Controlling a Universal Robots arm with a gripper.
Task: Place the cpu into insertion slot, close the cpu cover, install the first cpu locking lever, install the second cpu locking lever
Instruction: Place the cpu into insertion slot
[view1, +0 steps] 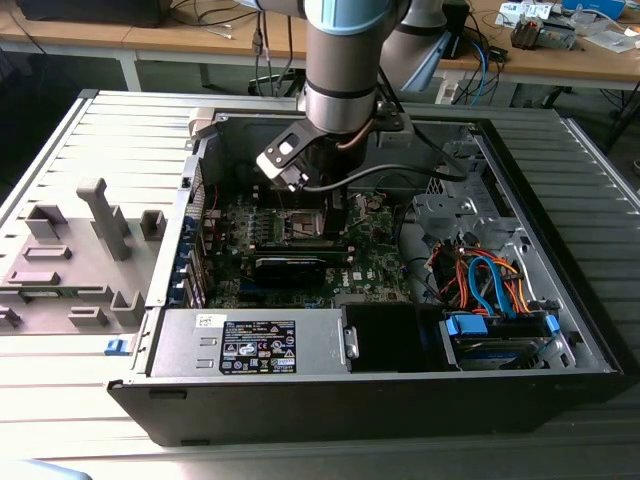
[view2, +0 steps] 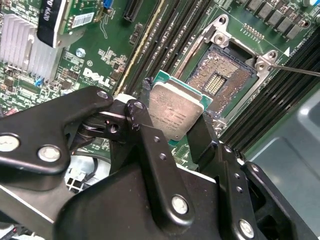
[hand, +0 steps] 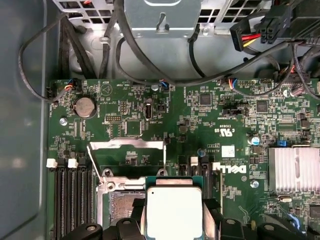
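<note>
The gripper (view2: 170, 119) pinches the cpu (view2: 177, 107) between its fingers (view2: 147, 132), partly over the open insertion slot (view2: 220, 80) (the cpu cover (hand: 127, 144) seemingly stands raised). An offset or skewed descent risks bending socket pins or seating the chip crooked.

cpu (view2: 175, 112) was silver-grey on top, green-edged; gripper (view2: 171, 124) was black; motherboard (hand: 210, 125) green; heatsink (hand: 294, 169) silver, ribbed.
</note>
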